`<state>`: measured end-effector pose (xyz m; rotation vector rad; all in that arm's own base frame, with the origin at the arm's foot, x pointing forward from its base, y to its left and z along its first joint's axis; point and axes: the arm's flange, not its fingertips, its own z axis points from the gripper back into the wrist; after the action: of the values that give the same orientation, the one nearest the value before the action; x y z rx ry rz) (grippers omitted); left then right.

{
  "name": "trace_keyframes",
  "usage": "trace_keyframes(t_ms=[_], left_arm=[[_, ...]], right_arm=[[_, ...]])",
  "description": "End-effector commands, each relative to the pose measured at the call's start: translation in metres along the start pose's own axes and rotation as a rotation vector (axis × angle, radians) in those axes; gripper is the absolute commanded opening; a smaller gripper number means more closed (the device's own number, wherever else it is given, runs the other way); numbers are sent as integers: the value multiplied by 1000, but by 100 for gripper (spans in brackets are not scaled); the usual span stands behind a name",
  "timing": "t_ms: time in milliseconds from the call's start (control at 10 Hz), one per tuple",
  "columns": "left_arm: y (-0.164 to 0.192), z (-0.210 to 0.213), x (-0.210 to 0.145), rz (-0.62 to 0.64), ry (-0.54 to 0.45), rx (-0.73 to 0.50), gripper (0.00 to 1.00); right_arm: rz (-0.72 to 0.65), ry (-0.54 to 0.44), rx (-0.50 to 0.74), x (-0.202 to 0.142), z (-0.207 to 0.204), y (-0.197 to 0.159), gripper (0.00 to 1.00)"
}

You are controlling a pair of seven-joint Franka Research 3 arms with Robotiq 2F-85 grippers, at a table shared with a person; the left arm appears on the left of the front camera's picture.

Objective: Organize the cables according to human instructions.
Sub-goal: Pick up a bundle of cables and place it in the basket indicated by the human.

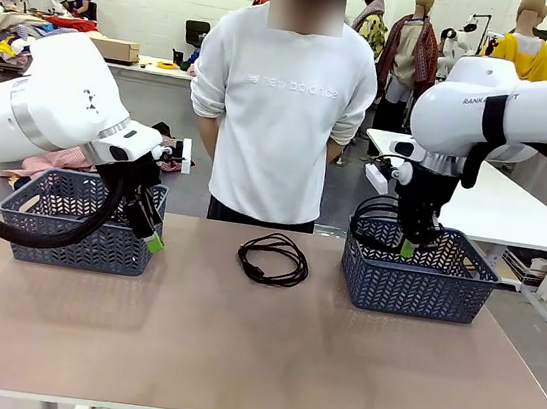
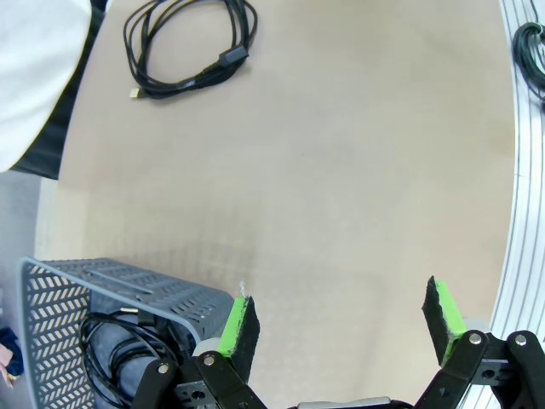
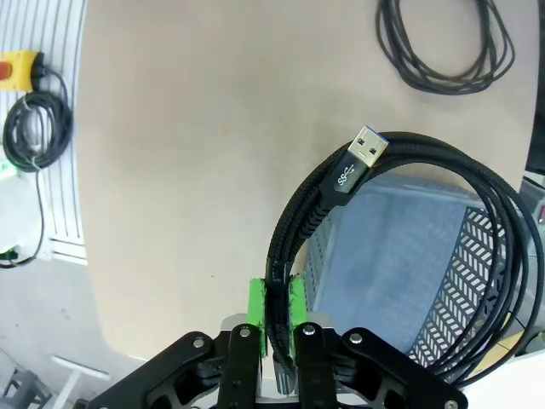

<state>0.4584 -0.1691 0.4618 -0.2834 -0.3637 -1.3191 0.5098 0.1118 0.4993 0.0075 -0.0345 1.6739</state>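
A broad beige table (image 1: pixel 235 341) fills the front view. A person in a white sweatshirt (image 1: pixel 280 115) stands at its far edge, arms behind the back.

Two grey-blue plastic lattice baskets sit on the far half of the table, the left basket (image 1: pixel 67 238) and the right basket (image 1: pixel 434 286) well apart.

The left pincer (image 2: pixel 341 311) hangs just beside the left basket's inner wall. Its green-padded fingers (image 2: pixel 241 328) are spread wide and hold nothing.

The right pincer (image 3: pixel 277 294) hovers over the right basket. Its fingers are pressed together on a coiled black braided cable with a silver USB plug (image 3: pixel 298 221), and the loop hangs over that basket.

A loose coil of thin black cable (image 1: pixel 266 277) lies flat on the table between the baskets, near the person and apart from both pincers.

Another black cable (image 2: pixel 102 322) lies inside the left basket, just beside the left pincer.
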Motion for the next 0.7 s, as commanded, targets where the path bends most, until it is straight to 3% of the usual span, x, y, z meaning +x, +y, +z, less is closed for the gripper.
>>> trace_keyframes(t_ms=[0,400,500,600], left_arm=[[1,3,0,3,-3,3,100],[1,3,0,3,-3,3,100],[1,3,0,3,-3,3,100],[1,3,0,3,-3,3,100]], right_arm=[[20,0,-2,5,3,5,0],[20,0,-2,5,3,5,0],[12,1,2,6,0,1,13],[-25,8,-16,-3,-2,-14,13]])
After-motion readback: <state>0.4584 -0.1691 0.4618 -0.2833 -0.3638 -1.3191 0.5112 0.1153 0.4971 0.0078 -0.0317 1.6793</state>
